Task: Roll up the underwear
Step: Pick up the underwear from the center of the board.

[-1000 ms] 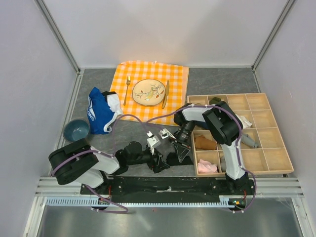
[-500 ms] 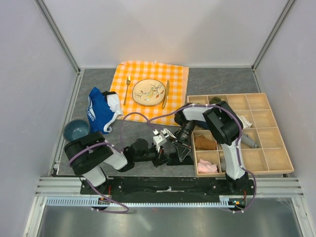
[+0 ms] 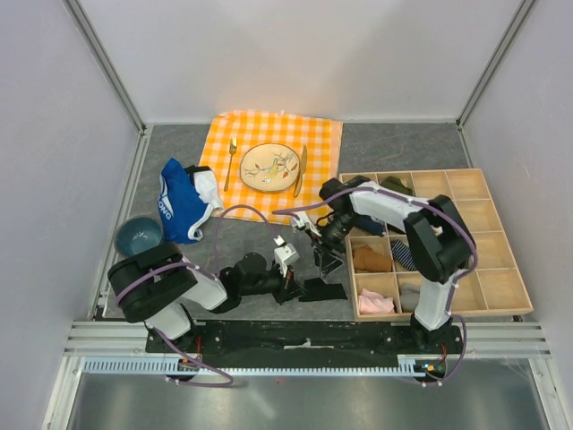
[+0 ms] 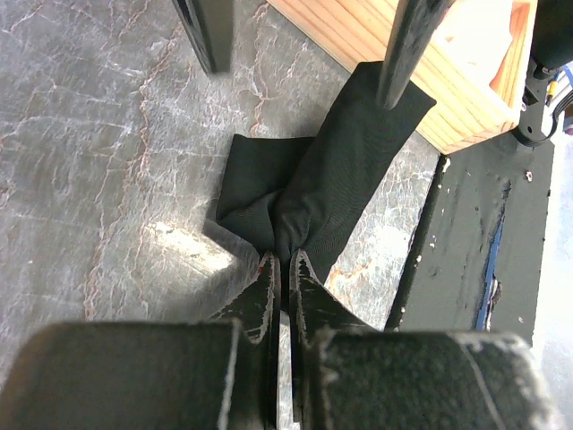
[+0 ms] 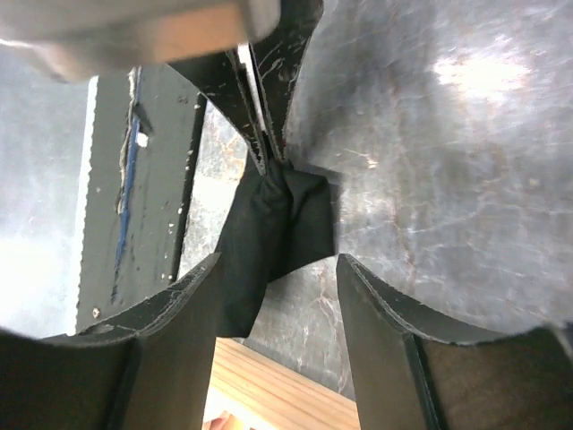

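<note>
The underwear (image 3: pixel 325 289) is a small black folded bundle on the grey table beside the wooden tray's near left corner. My left gripper (image 3: pixel 292 290) lies low on the table and is shut on the underwear's left end; its wrist view shows the black fabric (image 4: pixel 333 175) bunched at the closed tips (image 4: pixel 285 262). My right gripper (image 3: pixel 326 261) hovers open just behind the bundle, holding nothing. Its wrist view has the underwear (image 5: pixel 269 235) lying between and beyond its spread fingers (image 5: pixel 279 262), with the left gripper (image 5: pixel 265 148) pinching the far end.
The wooden compartment tray (image 3: pixel 475 172) with small cloth items fills the right side, and its edge (image 4: pixel 356 29) runs close to the bundle. A blue garment (image 3: pixel 183 206) and a blue bowl (image 3: pixel 139 236) lie at left. Behind them is an orange checked cloth (image 3: pixel 318 134) with plate, fork and knife.
My left gripper slid right and closed on the underwear. My right gripper opened, let the fabric go and drew back a little.
</note>
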`<act>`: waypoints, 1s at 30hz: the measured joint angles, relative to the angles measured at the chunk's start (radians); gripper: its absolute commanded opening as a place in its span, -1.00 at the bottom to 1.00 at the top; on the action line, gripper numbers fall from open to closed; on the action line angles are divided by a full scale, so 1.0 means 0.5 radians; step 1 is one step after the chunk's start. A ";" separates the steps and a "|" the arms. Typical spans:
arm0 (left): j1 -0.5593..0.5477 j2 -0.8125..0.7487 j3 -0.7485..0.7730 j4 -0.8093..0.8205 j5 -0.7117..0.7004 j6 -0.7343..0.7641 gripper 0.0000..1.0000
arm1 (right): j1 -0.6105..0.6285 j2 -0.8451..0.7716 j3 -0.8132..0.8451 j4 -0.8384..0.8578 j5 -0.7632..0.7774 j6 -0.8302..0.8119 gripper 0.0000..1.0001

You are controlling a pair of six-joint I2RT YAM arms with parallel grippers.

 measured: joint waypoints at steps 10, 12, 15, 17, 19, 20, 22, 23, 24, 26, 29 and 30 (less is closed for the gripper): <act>0.000 -0.084 -0.015 -0.092 -0.037 -0.022 -0.97 | 0.006 -0.034 -0.134 0.427 0.117 0.484 0.57; 0.000 -0.102 -0.016 -0.113 -0.055 -0.029 -0.97 | 0.024 0.025 -0.140 0.433 0.110 0.534 0.57; 0.000 -0.132 -0.017 -0.144 -0.075 -0.033 -0.97 | 0.063 0.037 -0.139 0.429 0.089 0.577 0.56; 0.000 -0.155 -0.017 -0.175 -0.094 -0.034 -0.97 | 0.094 0.050 -0.136 0.413 0.071 0.593 0.55; 0.000 -0.181 -0.018 -0.200 -0.121 -0.035 -0.97 | 0.121 0.069 -0.129 0.391 0.048 0.601 0.51; 0.000 -0.193 -0.020 -0.211 -0.127 -0.035 -0.97 | 0.134 0.082 -0.121 0.376 0.037 0.607 0.49; 0.000 -0.225 -0.027 -0.232 -0.150 -0.035 -0.97 | 0.159 0.110 -0.111 0.355 0.024 0.613 0.36; 0.000 -0.240 -0.030 -0.245 -0.166 -0.035 -0.97 | 0.172 0.123 -0.108 0.343 0.019 0.616 0.29; 0.000 -0.255 -0.034 -0.256 -0.177 -0.035 -0.97 | 0.186 0.136 -0.105 0.332 0.018 0.623 0.10; 0.000 -0.276 -0.041 -0.268 -0.192 -0.036 -0.97 | 0.211 0.168 -0.092 0.317 0.021 0.634 -0.11; 0.000 -0.284 -0.047 -0.280 -0.210 -0.041 -0.97 | 0.227 0.217 -0.079 0.319 0.035 0.646 -0.56; 0.000 -0.284 -0.050 -0.288 -0.214 -0.051 -0.97 | 0.227 0.232 -0.078 0.324 0.042 0.649 -0.69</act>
